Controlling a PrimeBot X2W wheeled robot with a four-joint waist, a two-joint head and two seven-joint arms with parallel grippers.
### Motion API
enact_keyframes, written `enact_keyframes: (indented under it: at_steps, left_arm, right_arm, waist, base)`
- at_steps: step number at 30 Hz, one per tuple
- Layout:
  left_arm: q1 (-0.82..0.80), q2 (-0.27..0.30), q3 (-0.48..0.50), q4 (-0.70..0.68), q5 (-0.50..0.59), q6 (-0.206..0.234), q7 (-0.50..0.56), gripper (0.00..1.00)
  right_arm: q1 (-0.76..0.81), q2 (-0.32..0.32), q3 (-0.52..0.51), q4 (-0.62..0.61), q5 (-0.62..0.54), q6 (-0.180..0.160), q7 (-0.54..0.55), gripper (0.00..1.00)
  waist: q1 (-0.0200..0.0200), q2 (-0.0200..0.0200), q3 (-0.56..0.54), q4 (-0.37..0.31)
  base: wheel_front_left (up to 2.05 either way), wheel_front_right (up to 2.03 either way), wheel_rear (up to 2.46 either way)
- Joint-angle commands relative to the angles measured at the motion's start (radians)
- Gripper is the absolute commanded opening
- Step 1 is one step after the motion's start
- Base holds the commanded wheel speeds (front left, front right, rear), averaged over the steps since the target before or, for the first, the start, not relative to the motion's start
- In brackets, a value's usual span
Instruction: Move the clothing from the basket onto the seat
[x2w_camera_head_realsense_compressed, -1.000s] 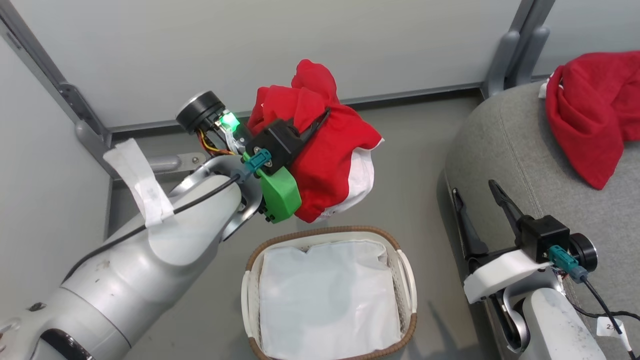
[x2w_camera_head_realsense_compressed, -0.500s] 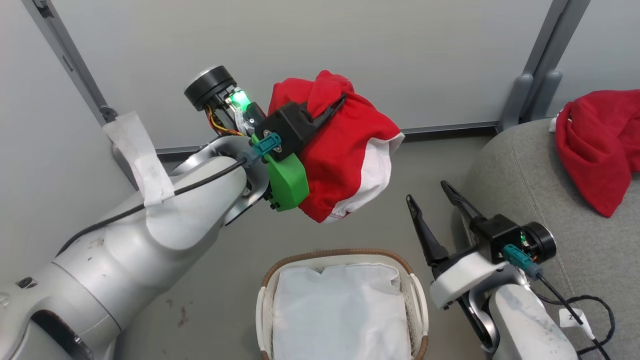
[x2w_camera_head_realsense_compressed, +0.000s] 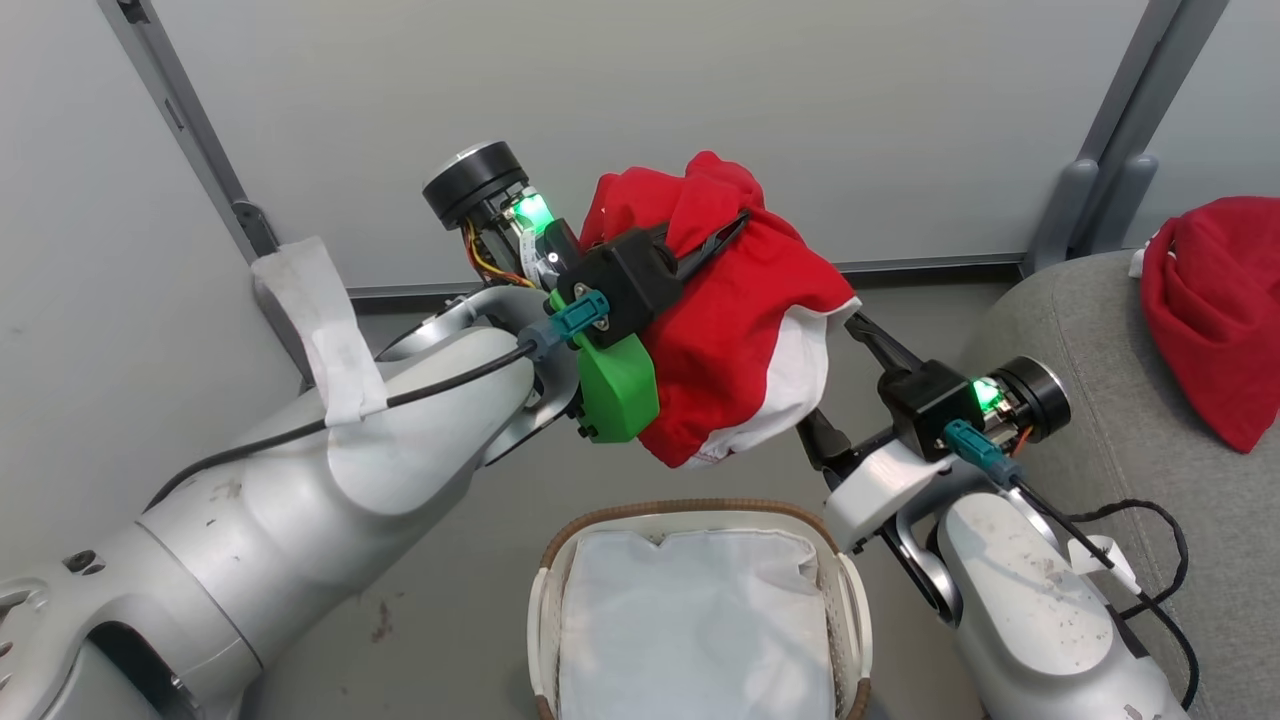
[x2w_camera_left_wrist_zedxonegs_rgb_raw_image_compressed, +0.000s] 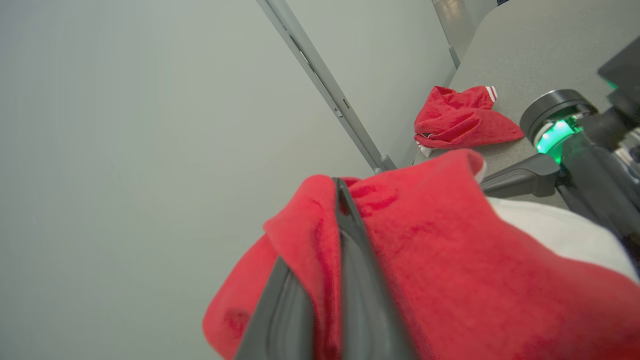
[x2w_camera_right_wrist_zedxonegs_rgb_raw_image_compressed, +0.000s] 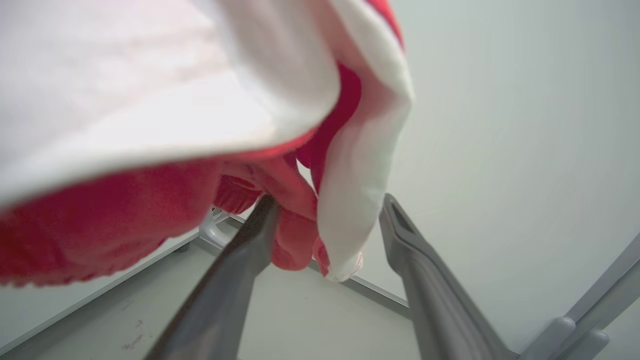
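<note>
Left end effector (x2w_camera_head_realsense_compressed: 715, 240) pinched the garment (x2w_camera_head_realsense_compressed: 740, 340) mid-frame; right end effector (x2w_camera_right_wrist_zedxonegs_rgb_raw_image_compressed: 330, 200) stood spread at its hem. A slipping fold could drop it into the basket (x2w_camera_head_realsense_compressed: 700, 508).

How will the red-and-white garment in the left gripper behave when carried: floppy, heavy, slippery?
Probably floppy: the garment droops in folds from the left gripper. Likely light: one pinch carries it. Slip seems unlikely: bunched grip.

Two red garments (x2w_camera_head_realsense_compressed: 740, 330) (x2w_camera_head_realsense_compressed: 1215, 300) — one in the left gripper, one on the seat (x2w_camera_head_realsense_compressed: 1100, 300).
</note>
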Motion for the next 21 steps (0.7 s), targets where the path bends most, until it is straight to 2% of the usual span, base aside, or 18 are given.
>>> enact_keyframes:
  at_steps: [1, 6, 7, 8, 9, 10, 17, 20, 21]
  left_arm:
    - [-0.009, -0.001, -0.003, -0.004, 0.002, 0.002, 0.000, 0.00]
    - [0.010, 0.000, -0.010, -0.022, -0.013, 0.002, -0.001, 0.00]
    - [0.015, 0.001, -0.011, -0.024, -0.018, 0.002, -0.001, 0.00]
    - [0.018, 0.003, -0.012, -0.024, -0.021, 0.002, -0.001, 0.00]
    - [0.023, 0.006, -0.012, -0.025, -0.025, 0.002, -0.001, 0.00]
    - [0.028, 0.008, -0.013, -0.024, -0.029, 0.002, -0.002, 0.00]
    - [0.083, 0.028, -0.009, -0.016, -0.060, 0.002, -0.010, 0.00]
    - [0.116, 0.031, 0.009, -0.011, -0.072, 0.008, -0.013, 0.16]
    - [0.130, 0.029, 0.019, -0.010, -0.076, 0.011, -0.013, 0.30]
  right_arm:
    - [-0.019, -0.005, 0.001, 0.010, -0.005, -0.001, -0.005, 1.00]
    - [-0.062, -0.005, 0.011, 0.036, 0.014, -0.001, -0.005, 1.00]
    - [-0.069, -0.004, 0.013, 0.040, 0.019, -0.001, -0.005, 0.47]
    - [-0.075, -0.004, 0.015, 0.042, 0.020, -0.001, -0.005, 0.37]
    - [-0.080, -0.005, 0.016, 0.044, 0.022, -0.001, -0.005, 0.10]
    - [-0.081, -0.004, 0.016, 0.044, 0.025, -0.001, -0.005, 0.00]
    - [-0.062, -0.005, -0.009, 0.018, 0.056, -0.001, -0.005, 0.00]
    - [-0.053, -0.005, -0.023, 0.003, 0.061, -0.001, -0.005, 0.00]
    - [-0.051, -0.005, -0.028, -0.003, 0.063, -0.001, -0.005, 0.00]
  waist:
    - [0.0001, 0.0000, 0.002, 0.004]
    - [0.0001, 0.0000, 0.005, 0.011]
    - [0.0001, 0.0000, 0.006, 0.013]
    - [0.0001, 0.0000, 0.006, 0.013]
    - [0.0001, 0.0000, 0.006, 0.014]
    - [0.0001, 0.0000, 0.006, 0.014]
    - [0.0001, 0.0000, 0.006, 0.010]
    - [0.0001, 0.0000, 0.006, 0.008]
    - [0.0001, 0.0000, 0.006, 0.007]
  base:
    - [0.00, 0.00, 0.00]
    - [0.00, 0.00, 0.00]
    - [0.00, 0.00, 0.00]
    - [0.00, 0.00, 0.00]
    - [0.00, 0.00, 0.00]
    - [0.00, 0.00, 0.00]
    - [0.00, 0.00, 0.00]
    - [0.00, 0.00, 0.00]
    - [0.00, 0.00, 0.00]
